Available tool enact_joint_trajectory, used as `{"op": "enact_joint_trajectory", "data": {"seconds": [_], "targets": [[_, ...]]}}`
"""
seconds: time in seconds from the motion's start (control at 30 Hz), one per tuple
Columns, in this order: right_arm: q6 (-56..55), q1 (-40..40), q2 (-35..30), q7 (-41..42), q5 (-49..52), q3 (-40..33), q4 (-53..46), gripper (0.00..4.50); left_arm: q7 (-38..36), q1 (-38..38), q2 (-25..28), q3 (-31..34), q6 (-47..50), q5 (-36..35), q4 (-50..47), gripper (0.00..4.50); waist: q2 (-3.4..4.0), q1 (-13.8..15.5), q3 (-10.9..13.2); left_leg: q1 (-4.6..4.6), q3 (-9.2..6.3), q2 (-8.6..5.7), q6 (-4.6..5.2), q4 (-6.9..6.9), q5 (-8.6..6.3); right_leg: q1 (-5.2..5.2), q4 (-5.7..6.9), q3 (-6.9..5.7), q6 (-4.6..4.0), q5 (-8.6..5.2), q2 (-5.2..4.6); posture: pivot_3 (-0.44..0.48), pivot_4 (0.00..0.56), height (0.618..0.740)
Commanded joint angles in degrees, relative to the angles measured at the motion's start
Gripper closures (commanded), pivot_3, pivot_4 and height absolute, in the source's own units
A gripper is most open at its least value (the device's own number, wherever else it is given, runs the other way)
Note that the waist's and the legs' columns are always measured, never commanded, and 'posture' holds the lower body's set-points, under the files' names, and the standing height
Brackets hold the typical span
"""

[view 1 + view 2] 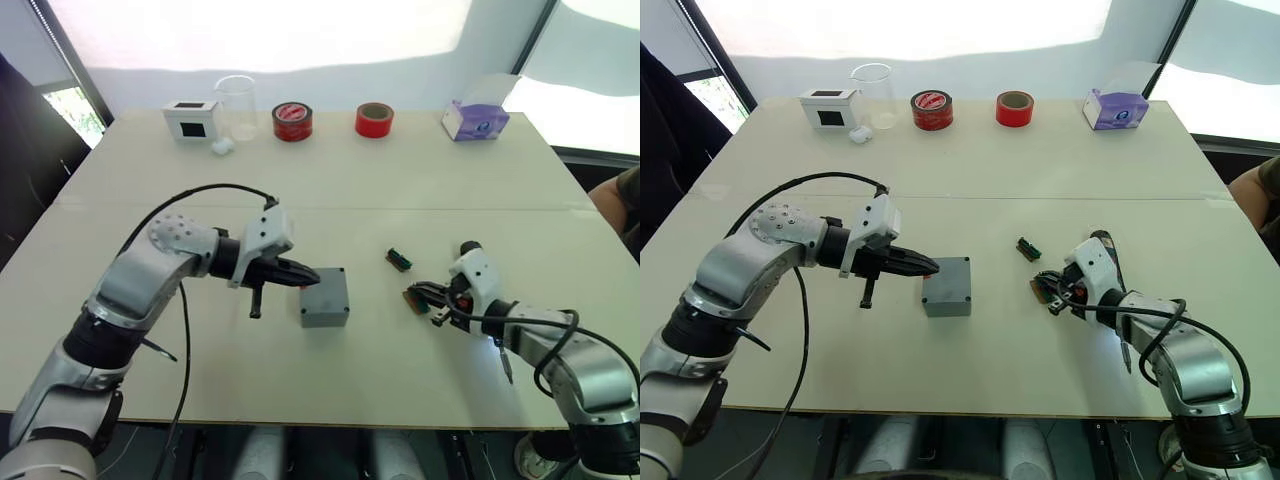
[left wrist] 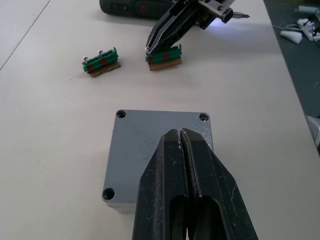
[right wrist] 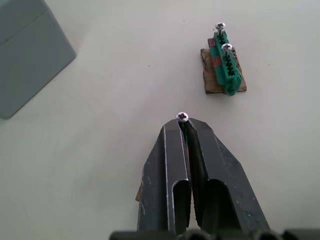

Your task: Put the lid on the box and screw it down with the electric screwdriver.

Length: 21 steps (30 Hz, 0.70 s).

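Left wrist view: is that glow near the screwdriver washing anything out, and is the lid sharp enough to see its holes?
Left wrist view: a small bluish-white glow by the electric screwdriver bit, nothing lost. The lid is crisp, three corner holes plain; the left pincer covers the fourth corner. Head views: window glare bleaches the blinds behind the table.

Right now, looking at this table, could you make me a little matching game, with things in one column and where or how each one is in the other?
Things:
1. lid
2. right end effector
3. tissue box
4. clear beaker

Place or state:
A. shut on a small screw
B. at the far right of the table
C. lying on top of the grey box
D. at the far left, beside the white box with a black window

Pairs: 1-C, 2-A, 3-B, 4-D
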Motion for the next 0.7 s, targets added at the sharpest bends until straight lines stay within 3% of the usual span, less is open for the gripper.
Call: {"op": "enact_joint_trajectory", "data": {"seconds": [0.03,0.4,0.7], "targets": [[0.7,-1.2,-0.4,-0.1,2.2,-2.6,-3.5,4.46,0.3,0.0,0.3,1.7,-0.2,-0.6,-0.3,4.5,0.0,0.0,0.0,0.0,0.0,0.0,0.0,0.0,0.0,0.0,0.0,0.0,0.0,0.0,0.0,0.0,0.15,0.74],[3.7,-5.1,-0.4,-0.4,6.1,-3.1,-7.8,4.46,1.0,1.4,1.9,4.5,1.3,-1.5,1.5,4.5,0.0,-0.1,0.0,0.0,-0.01,0.0,0.0,0.01,0.0,0.0,0.01,-0.01,0.0,0.0,0.0,0.0,0.15,0.74],[5.2,-13.9,4.3,-1.7,6.5,5.9,-8.4,4.46,2.2,1.6,4.3,7.6,1.8,-1.7,4.6,4.5,0.0,-0.6,0.0,0.0,-0.03,0.04,-0.01,-0.01,0.01,-0.03,0.02,-0.01,0.0,0.0,0.04,0.0,0.15,0.74]]}}
